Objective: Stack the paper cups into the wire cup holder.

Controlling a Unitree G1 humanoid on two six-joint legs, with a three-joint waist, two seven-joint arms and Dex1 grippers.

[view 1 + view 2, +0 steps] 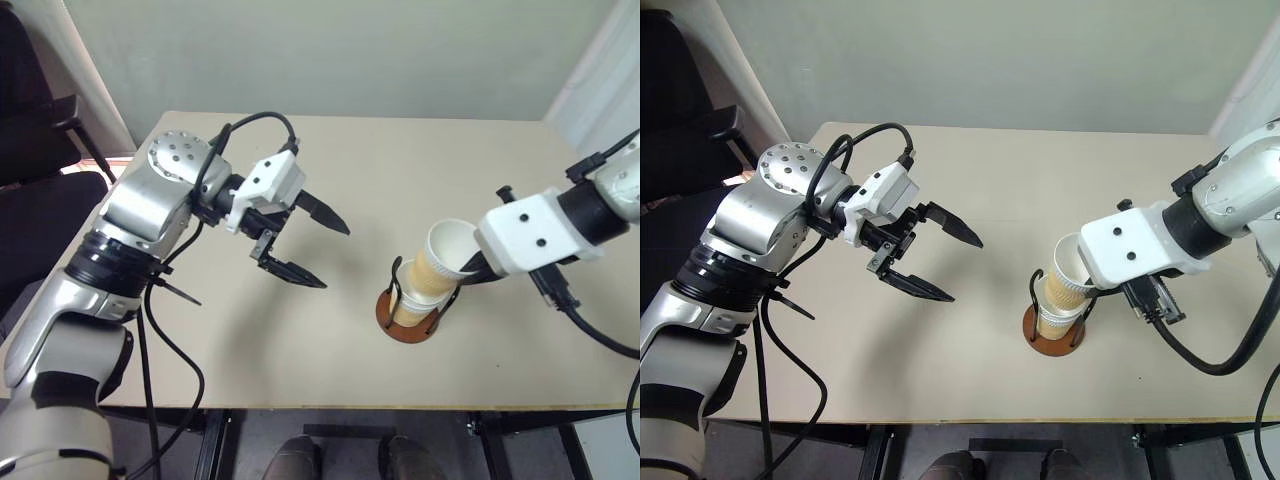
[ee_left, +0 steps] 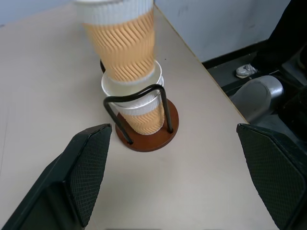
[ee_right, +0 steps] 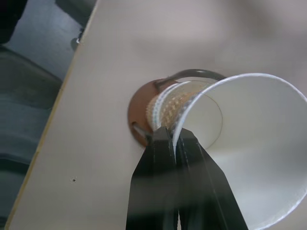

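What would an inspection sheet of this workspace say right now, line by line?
Surface: beige table, flat.
Job's things: holder upright on the table near its front edge, with a stack of cups seated in it; a top cup tilted, its bottom entering the stack.
Clutter: nothing seen.
Hands: left hand open, above the table, apart from the holder; right hand shut on the top cup's rim, one finger inside, one outside.
Cables: black cable looping over the left wrist; another hanging from the right arm.
Surroundings: pale wall behind; black chair to the left.
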